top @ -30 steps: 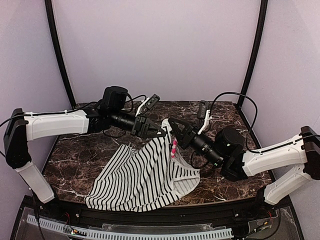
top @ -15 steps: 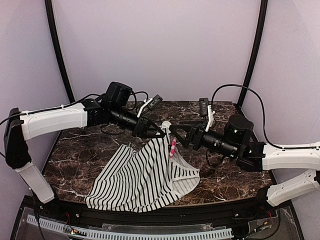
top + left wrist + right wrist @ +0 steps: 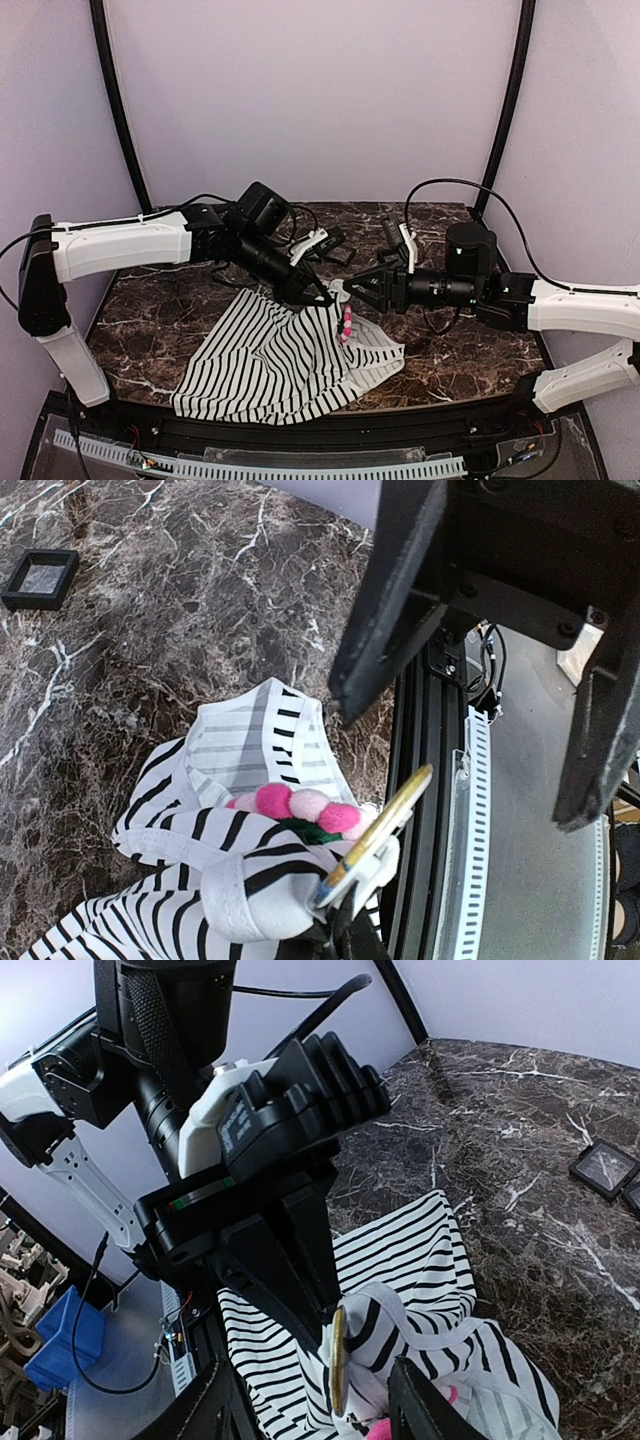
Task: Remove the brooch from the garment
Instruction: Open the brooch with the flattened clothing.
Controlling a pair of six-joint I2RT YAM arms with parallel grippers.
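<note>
The left arm has dropped lower. Left pincer (image 3: 322, 293) stays clamped on the garment (image 3: 270, 360); right pincer (image 3: 352, 288), open, sits at 3 o'clock of the still-pinned brooch (image 3: 346, 322).

Dark marble table (image 3: 455, 362) carries the striped garment (image 3: 270, 365) and black frames (image 3: 604, 1170).

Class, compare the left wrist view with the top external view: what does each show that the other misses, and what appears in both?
Only the left wrist view shows the brooch's dark green centre and a thin gold strip sticking up beside the bunched cloth.

Only the top external view shows both arms whole, the left gripper and right gripper meeting at the lifted fold, and the purple walls.

Both show the brooch on the striped garment and the marble table.
</note>
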